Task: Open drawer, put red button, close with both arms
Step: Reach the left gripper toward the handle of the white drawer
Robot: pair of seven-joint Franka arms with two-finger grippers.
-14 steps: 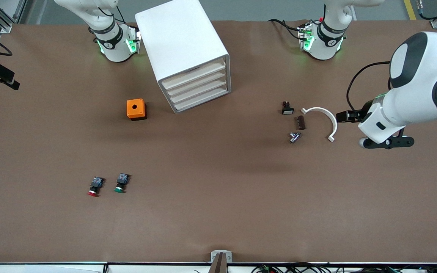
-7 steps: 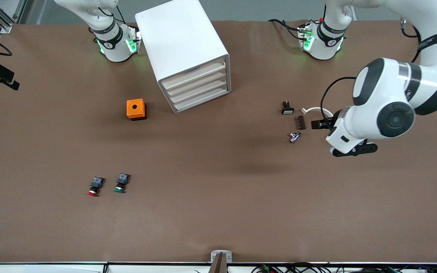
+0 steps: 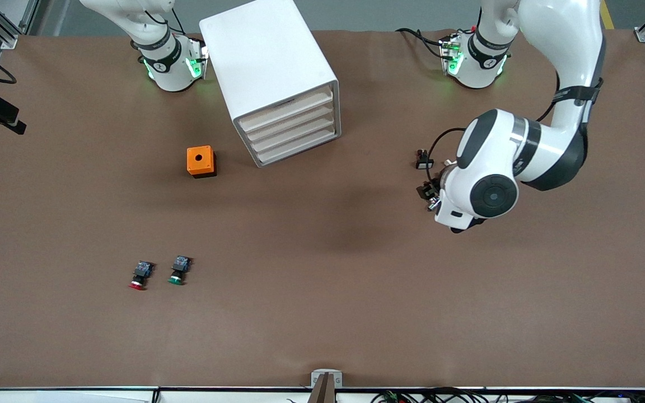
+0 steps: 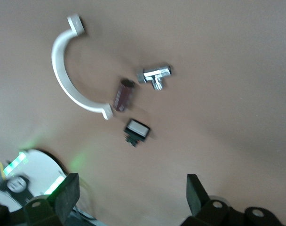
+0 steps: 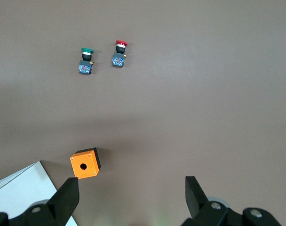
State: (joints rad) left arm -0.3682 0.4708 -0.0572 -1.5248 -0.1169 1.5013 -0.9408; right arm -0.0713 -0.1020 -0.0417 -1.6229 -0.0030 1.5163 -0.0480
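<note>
The white cabinet (image 3: 269,61) stands near the robots' bases, and its four cream-fronted drawers (image 3: 291,131) are all pushed in. The red button (image 3: 139,277) lies on the table close to the front camera, beside a green-capped one (image 3: 177,270); the red button (image 5: 119,52) also shows in the right wrist view. My left arm (image 3: 490,179) hangs over a group of small parts. My left gripper (image 4: 131,197) is open and holds nothing. My right gripper (image 5: 131,200) is also open and empty, up over the table by the orange box (image 5: 85,163).
The orange box with a hole (image 3: 201,161) sits beside the cabinet, toward the right arm's end. Under my left arm lie a white curved clamp (image 4: 63,75), a chrome fitting (image 4: 156,76), a brown piece (image 4: 124,94) and a black switch (image 4: 136,130).
My left arm has swung in from the left arm's end of the table and now hangs over the small parts, covering the clamp in the front view. Nothing else moved.
</note>
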